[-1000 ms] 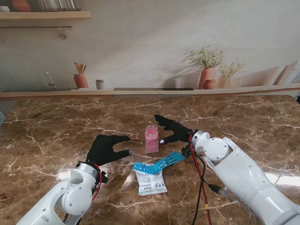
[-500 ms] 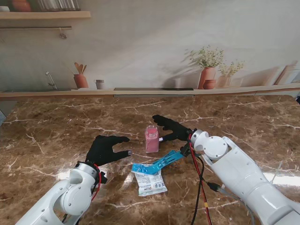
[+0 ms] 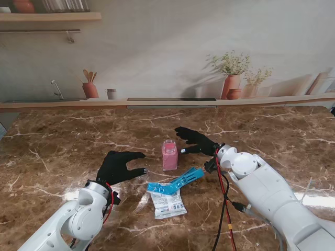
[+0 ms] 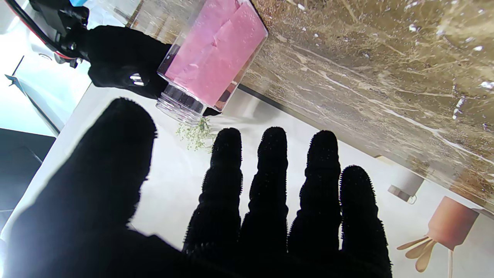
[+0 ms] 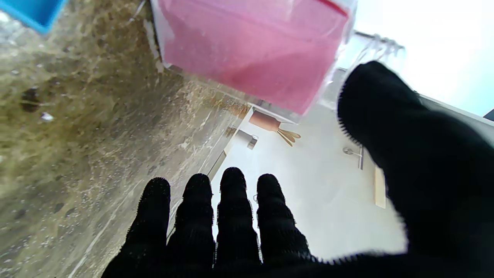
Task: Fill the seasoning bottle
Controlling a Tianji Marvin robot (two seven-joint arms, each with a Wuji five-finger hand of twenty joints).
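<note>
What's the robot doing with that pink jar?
It is getting ready to fill the seasoning bottle, which stands upright on the marble table. The right robot hand is open beside the bottle, not holding it. The left robot hand is open too, on the bottle's other side. A blue scoop and a white refill packet lie nearer to me, untouched.

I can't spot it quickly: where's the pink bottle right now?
In the stand's view the pink bottle stands upright mid-table between the left hand and right hand, just beyond the blue funnel.
</note>
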